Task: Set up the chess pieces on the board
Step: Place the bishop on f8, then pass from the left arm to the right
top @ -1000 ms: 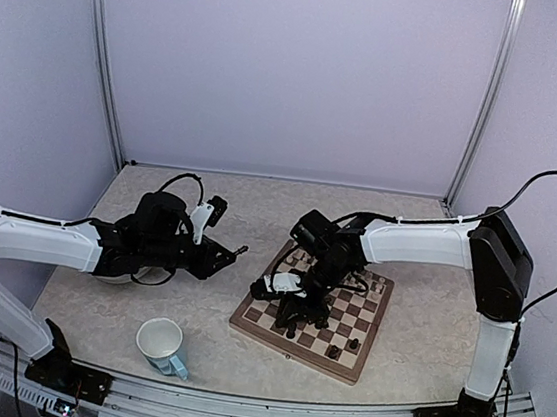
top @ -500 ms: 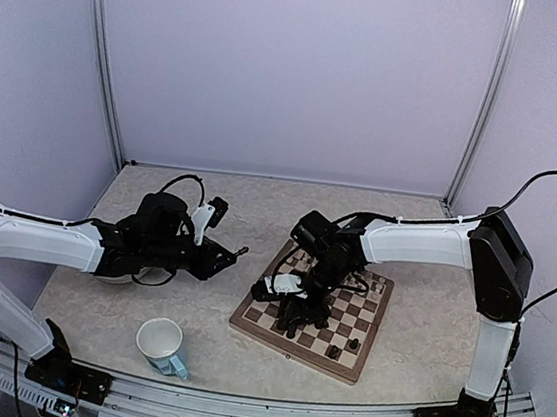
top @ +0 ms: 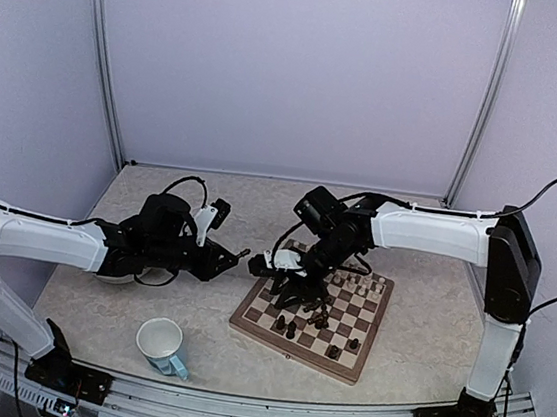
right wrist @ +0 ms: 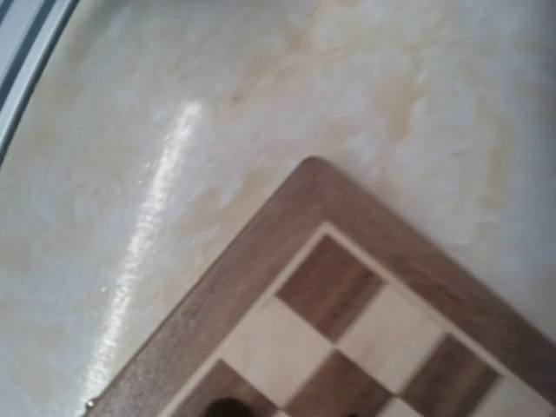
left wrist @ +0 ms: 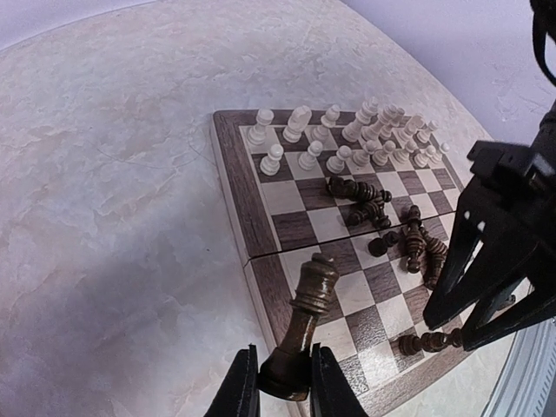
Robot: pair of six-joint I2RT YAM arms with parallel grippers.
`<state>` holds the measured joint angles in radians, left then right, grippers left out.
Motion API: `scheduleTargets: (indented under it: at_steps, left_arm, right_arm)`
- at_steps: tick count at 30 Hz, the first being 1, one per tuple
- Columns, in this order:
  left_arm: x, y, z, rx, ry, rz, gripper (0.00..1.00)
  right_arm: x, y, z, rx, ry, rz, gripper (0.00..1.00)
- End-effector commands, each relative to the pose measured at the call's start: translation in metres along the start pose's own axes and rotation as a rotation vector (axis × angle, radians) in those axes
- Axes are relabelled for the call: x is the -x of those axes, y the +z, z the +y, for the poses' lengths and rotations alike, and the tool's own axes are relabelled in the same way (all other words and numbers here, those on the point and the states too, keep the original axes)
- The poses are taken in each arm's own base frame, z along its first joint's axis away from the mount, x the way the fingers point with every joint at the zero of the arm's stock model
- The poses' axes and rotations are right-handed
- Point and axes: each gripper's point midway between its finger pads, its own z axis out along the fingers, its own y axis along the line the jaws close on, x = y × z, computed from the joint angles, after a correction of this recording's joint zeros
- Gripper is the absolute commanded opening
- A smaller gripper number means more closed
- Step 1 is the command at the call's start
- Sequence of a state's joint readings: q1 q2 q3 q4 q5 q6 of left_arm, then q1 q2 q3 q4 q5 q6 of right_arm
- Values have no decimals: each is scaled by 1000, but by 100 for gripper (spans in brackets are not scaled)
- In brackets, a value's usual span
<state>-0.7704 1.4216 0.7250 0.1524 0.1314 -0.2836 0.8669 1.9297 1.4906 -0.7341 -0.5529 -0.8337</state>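
wooden chessboard (top: 285,349): square and flat, dark-brown and cream checks inside a light-brown border, lying on the pale marbled counter (top: 159,200) in front of the right arm, turned at an angle to the counter's near edge.
left arm: stretched low from the near-left corner toward the middle, forearm nearly level, wrist aimed at the board's left side.
left tool (left wrist: 278,384): pinching the base of a tall dark-brown turned piece with a crowned top (left wrist: 307,321). the piece leans away from the fingers. from above, the tool tip (top: 237,255) sits just off the board's left edge.
right arm: upper link rising from the near-right corner, white forearm reaching left over the board's far part, black wrist bent downward.
right tool (top: 290,288): pointing down over the board's left part, near the dark pieces. spread or pressed together, i cannot tell: from above it is one dark mass, and the left wrist view cuts it off at the frame's right edge (left wrist: 473,287).
cream-white pieces (left wrist: 347,139): upright in two rows along the board's back edge.
dark pieces (left wrist: 395,230): mostly toppled in a loose heap near the board's middle.
right wrist view: blurred. only a board corner (right wrist: 261,252) and counter show, its own fingers out of frame.
white mug with a pale-blue handle (top: 161,343): upright near the counter's front, apart from the board.
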Motion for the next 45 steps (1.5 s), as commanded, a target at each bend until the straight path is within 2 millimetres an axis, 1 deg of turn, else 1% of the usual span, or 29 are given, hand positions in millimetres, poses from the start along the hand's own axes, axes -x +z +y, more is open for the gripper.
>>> scheduleTargets:
  at_steps: [1, 2, 5, 8, 10, 11, 14, 17, 19, 22, 26, 30, 36, 41, 45]
  left_arm:
    - [21, 1, -13, -58, 19, -57, 9]
    - [23, 0, -16, -72, 20, -67, 9]
    - [35, -8, -34, -146, 37, -128, 9]
    - [50, -16, -53, -203, 64, -193, 9]
    - [57, -19, -65, -231, 79, -231, 9]
    - [61, -21, -70, -246, 84, -250, 9]
    - [70, -20, -86, -285, 98, -278, 9]
    - [73, -15, -98, -315, 110, -279, 9]
    - [77, -11, -105, -330, 117, -280, 10]
    - [79, -5, -113, -342, 124, -274, 10]
    - [81, -2, -119, -351, 125, -274, 10]
    - [81, 0, -119, -351, 121, -273, 10]
    - [80, 1, -120, -355, 117, -273, 10]
    - [79, 2, -120, -354, 115, -273, 10]
    - [78, 3, -119, -351, 115, -271, 10]
  right_arm:
    - [16, -40, -5, -37, 0, -68, 34]
    - [18, -50, -8, -55, 8, -87, 33]
    - [34, -92, -24, -165, 60, -200, 33]
    - [50, -135, -42, -259, 158, -354, 38]
    - [52, -151, -50, -233, 251, -435, 40]
    - [53, -154, -50, -202, 290, -469, 41]
    - [59, -152, -46, -101, 353, -540, 44]
    - [64, -147, -40, 6, 391, -592, 49]
    - [65, -143, -39, 46, 405, -608, 50]
    - [69, -142, -33, 98, 396, -631, 51]
    - [72, -144, -26, 131, 383, -648, 48]
    - [70, -143, -22, 133, 374, -648, 43]
    - [67, -138, -20, 138, 376, -643, 35]
    - [67, -136, -22, 139, 378, -640, 25]
    - [66, -134, -23, 134, 377, -637, 12]
